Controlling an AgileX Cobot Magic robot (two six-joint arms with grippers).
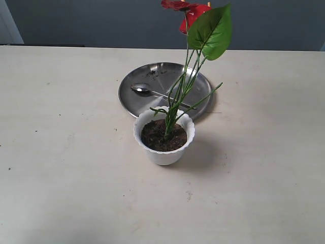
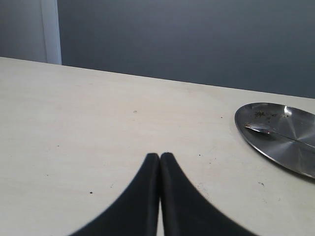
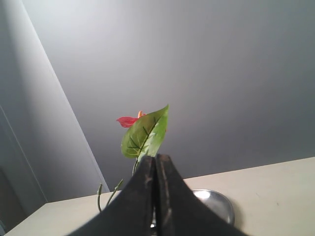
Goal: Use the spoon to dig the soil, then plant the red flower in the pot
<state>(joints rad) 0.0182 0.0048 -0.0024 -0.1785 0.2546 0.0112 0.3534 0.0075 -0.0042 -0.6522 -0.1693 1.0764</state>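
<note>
Exterior view: pot (image 1: 163, 147) mid-table (image 1: 61, 152).

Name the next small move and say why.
Probably none beyond keeping both arms back: the red flower stands upright in the soil of the pot, the spoon lies on the steel plate, and both grippers' fingers are shut and empty.

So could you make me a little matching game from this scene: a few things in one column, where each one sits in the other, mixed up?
Things:
1. spoon
2. soil
3. red flower
4. steel plate

Places:
A. fills the white pot
B. lies on the steel plate
C. stands planted in the soil, stems rising above the pot
D. flat on the table, behind the pot in the exterior view

Pairs: 1-B, 2-A, 3-C, 4-D
</note>
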